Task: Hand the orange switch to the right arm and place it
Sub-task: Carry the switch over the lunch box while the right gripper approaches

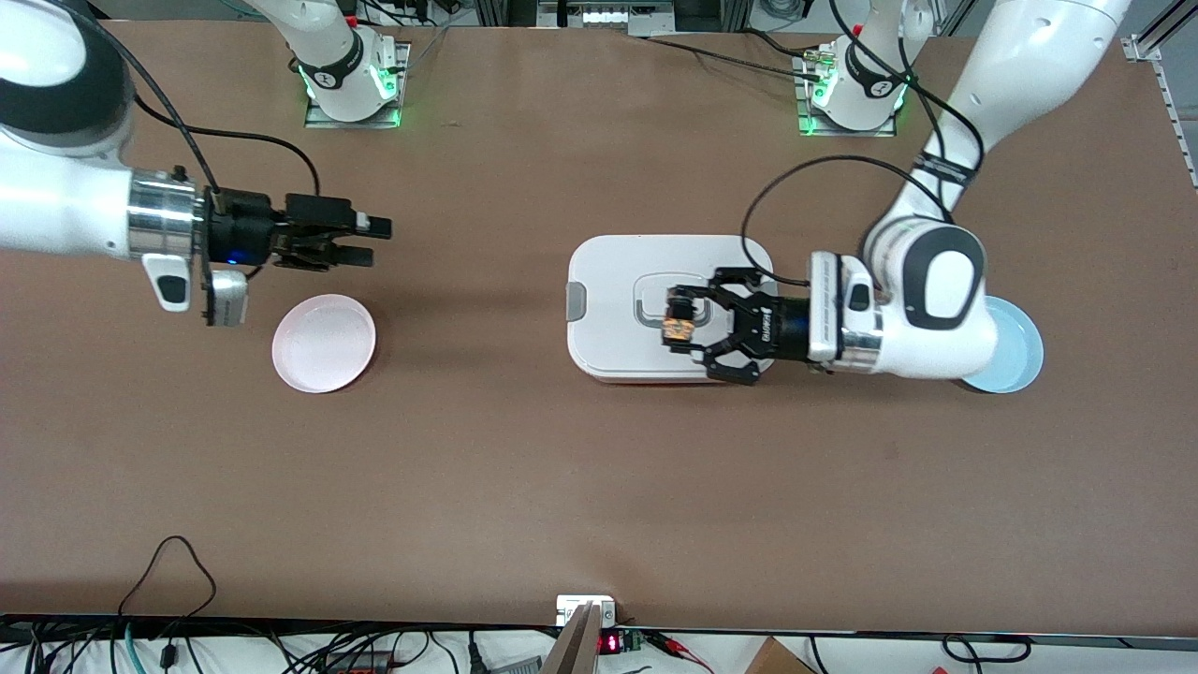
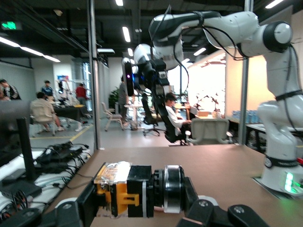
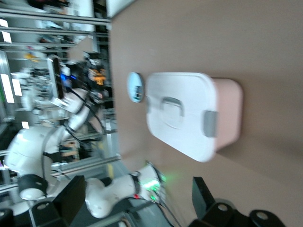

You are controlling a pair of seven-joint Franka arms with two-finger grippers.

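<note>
White-lidded box [image 1: 618,281] with a pinkish body sits mid-table, lid shut, contents hidden. The left gripper [image 1: 680,321] hangs over its lid, clenched on the orange switch [image 1: 678,328]; the left wrist view shows the switch [image 2: 124,190] lying sideways between the jaws, orange parts and black body plain. Pale blue plate [image 1: 1020,360] lies under the left arm's elbow, mostly covered; a small dark object lies on it. Pink plate [image 1: 324,343], bare, rests just below the right gripper [image 1: 365,240], which hovers toward its own end of the table, fingers spread and holding nothing. Brown table [image 1: 599,487], matte, with cables along the edge nearest the front camera. Open lab hall around: ceiling strip lights, desks, several people seated well away.
</note>
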